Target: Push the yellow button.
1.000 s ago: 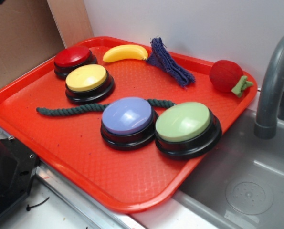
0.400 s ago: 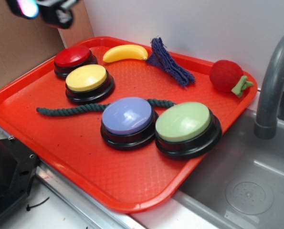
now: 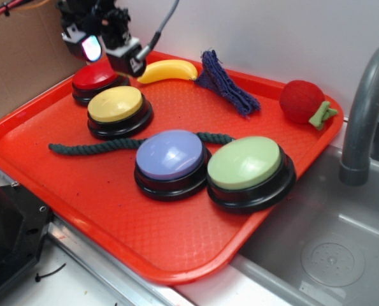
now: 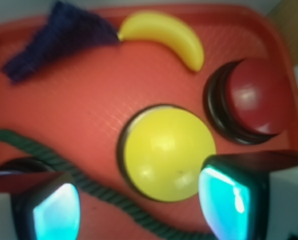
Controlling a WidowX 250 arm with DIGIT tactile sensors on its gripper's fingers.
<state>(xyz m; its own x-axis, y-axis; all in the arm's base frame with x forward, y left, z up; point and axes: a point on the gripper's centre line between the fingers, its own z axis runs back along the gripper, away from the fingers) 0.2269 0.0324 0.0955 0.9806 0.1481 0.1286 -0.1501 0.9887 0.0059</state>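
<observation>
Bright, even light was cast from above, and only short soft shadows were seen beneath the buttons. Pale glare was noted on the purple button [image 3: 170, 154] and the red tray [image 3: 176, 248]. The wrist view was blurred throughout, the glowing cyan fingertips [image 4: 56, 212] most of all.

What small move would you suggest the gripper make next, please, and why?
Probably straight down. In the wrist view the yellow button lies between the spread fingers, and the exterior view shows the gripper raised above the red button, touching nothing.
</observation>
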